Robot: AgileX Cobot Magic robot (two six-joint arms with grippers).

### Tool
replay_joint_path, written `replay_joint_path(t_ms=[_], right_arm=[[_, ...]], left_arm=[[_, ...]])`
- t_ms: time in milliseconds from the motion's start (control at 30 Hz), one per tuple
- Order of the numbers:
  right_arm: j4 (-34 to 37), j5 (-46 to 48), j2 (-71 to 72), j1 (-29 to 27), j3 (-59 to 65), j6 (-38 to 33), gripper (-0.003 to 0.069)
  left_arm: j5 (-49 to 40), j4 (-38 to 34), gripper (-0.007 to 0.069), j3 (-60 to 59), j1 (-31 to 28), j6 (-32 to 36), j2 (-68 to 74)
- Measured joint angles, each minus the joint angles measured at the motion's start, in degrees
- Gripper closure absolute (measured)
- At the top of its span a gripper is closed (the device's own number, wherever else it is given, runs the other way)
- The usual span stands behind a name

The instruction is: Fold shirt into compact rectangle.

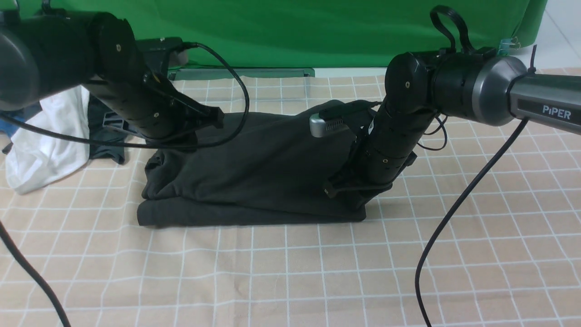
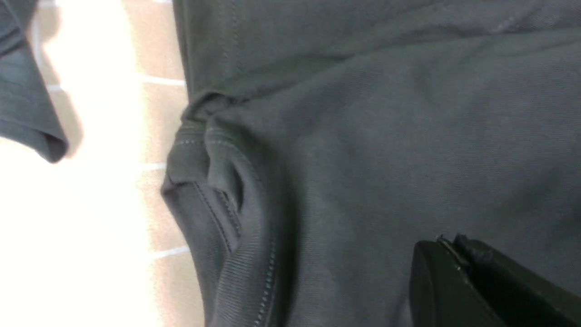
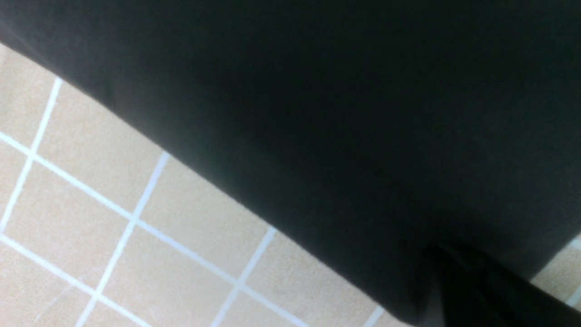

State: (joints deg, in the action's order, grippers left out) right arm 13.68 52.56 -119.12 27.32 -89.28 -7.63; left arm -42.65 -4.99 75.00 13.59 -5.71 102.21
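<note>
The black shirt lies folded into a rough, thick rectangle on the checked tablecloth, its long fold facing the front. My left gripper is shut, its tips above the cloth near the shirt's left back part, beside a ribbed, stitched hem; nothing shows between the jaws. At the shirt's right front corner my right gripper is down on the dark fabric, jaws together; its tips are mostly hidden by the arm in the front view.
A heap with a white garment and a dark one lies at the left back. Black cables hang from both arms across the table. A green backdrop closes the far edge.
</note>
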Motion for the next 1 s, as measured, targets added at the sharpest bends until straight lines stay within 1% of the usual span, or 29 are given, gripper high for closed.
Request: replay_joint_path(t_ms=[100, 367, 433, 567, 633, 767, 900, 1000], right_arm=[[0.00, 0.00, 0.00, 0.00, 0.00, 0.00, 0.0620], [0.00, 0.00, 0.00, 0.00, 0.00, 0.00, 0.0620], [0.00, 0.00, 0.00, 0.00, 0.00, 0.00, 0.0621], [0.00, 0.02, 0.00, 0.00, 0.00, -0.18, 0.0621], [0.00, 0.02, 0.12, 0.00, 0.00, -1.26, 0.0621], [-0.13, 0.13, 1.89, -0.63, 0.00, -1.72, 0.0621], [-1.70, 1.34, 10.14, -4.23, -0.06, -1.88, 0.0621], [-2.29, 2.14, 17.42, -7.62, -0.06, -1.88, 0.0621]], left_arm=[[-0.07, 0.01, 0.0606, 0.02, -0.69, -0.21, 1.55], [-0.28, 0.24, 0.0606, 0.02, -7.43, -0.39, 9.14], [-0.28, 0.22, 0.0606, 0.02, -9.57, -0.39, 9.34], [0.22, 0.22, 0.0606, 0.02, -11.33, 0.49, 7.85], [0.22, -0.40, 0.0606, 0.02, -11.46, 3.20, 5.80], [-0.75, -2.11, 0.0606, 0.02, -11.40, 5.04, 1.87], [-3.78, -6.39, 0.0606, 0.02, -11.40, 10.64, -7.77], [-6.17, -8.82, 0.0606, -0.12, -11.40, 12.69, -15.23]])
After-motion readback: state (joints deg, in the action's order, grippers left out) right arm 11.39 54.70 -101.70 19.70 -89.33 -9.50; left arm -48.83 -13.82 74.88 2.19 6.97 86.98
